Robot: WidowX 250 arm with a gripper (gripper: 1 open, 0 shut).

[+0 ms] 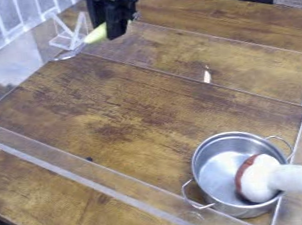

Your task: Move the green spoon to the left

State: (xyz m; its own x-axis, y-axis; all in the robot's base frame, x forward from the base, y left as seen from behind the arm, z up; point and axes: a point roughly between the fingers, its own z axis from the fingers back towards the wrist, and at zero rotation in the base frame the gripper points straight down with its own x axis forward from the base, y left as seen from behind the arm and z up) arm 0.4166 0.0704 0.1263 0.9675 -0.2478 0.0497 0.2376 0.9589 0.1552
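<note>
My black gripper [111, 30] hangs over the far left part of the wooden table, its jaws shut on the green spoon [95, 34]. Only the yellow-green handle shows clearly, sticking out to the left of the fingers. The silver bowl blurs into the glare near the clear stand and is hard to make out. The spoon seems to be held just above the table surface.
A clear acrylic wall [65, 168] fences the wooden table [138, 96]. A small clear stand [66, 34] sits at the far left beside the gripper. At the near right stands a steel pot [215, 159] holding a white-and-red mushroom toy [268, 179].
</note>
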